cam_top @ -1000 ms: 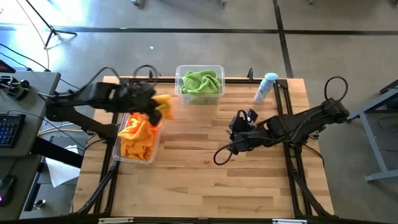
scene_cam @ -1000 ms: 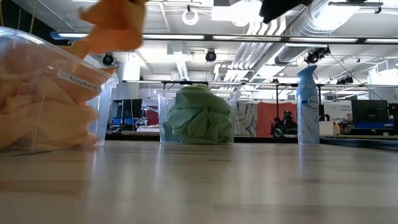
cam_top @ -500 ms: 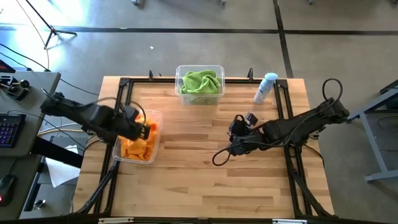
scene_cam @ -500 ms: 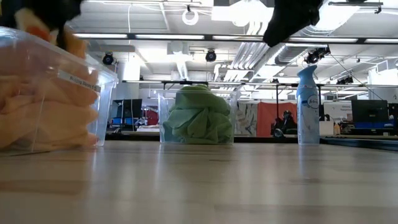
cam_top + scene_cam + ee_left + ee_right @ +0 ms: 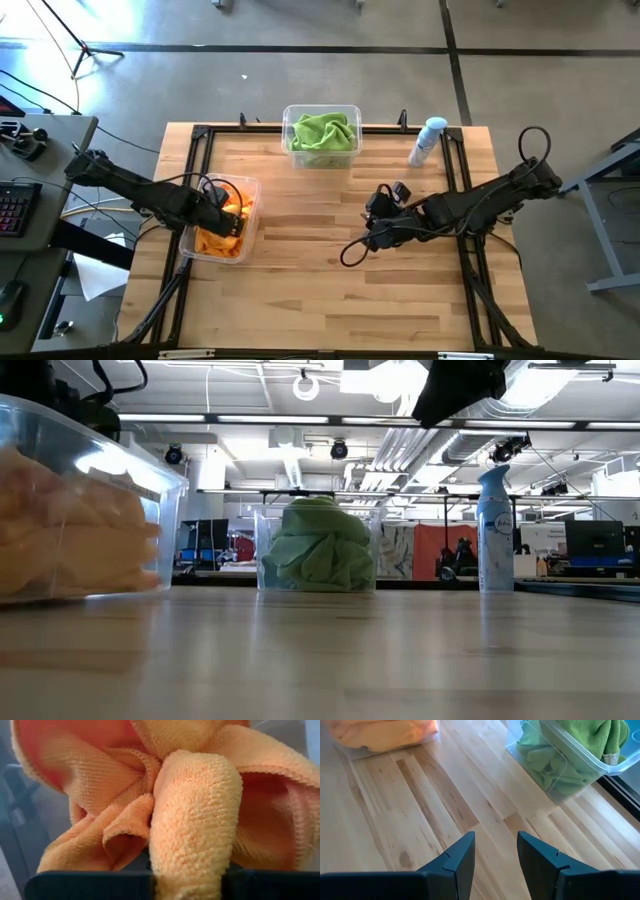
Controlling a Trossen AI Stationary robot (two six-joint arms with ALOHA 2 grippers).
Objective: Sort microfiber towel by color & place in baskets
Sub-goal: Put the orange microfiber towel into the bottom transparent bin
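Observation:
Orange towels (image 5: 218, 240) fill the clear basket (image 5: 256, 196) at the table's left; they show through its wall (image 5: 70, 510) in the low view. My left gripper (image 5: 226, 211) reaches down inside this basket, shut on an orange towel (image 5: 195, 795). Green towels (image 5: 322, 132) are heaped in the second clear basket (image 5: 357, 128) at the far edge, also seen in the low view (image 5: 318, 550). My right gripper (image 5: 374, 216) hangs open over the table's middle, touching nothing; its fingers stand apart over bare wood (image 5: 495, 851). My left gripper pinches a bunched fold of the orange towel (image 5: 190, 862) between its two fingers (image 5: 90, 885), several layers thick. It comes slanting down from the table's left. The towel sits inside the left basket among the other orange towels.
A pale spray bottle with a blue cap (image 5: 427, 140) stands near the far right corner, also seen in the low view (image 5: 495, 530). Bare wood (image 5: 330, 290) spreads over the table's near half. A black frame rail (image 5: 462, 170) runs along the right side.
My left gripper has carried the orange towel from above the basket's far end toward the near edge and down into the basket, keeping hold of it. The towel, lifted clear before, now sits low among the other orange towels. My right arm has shifted slightly.

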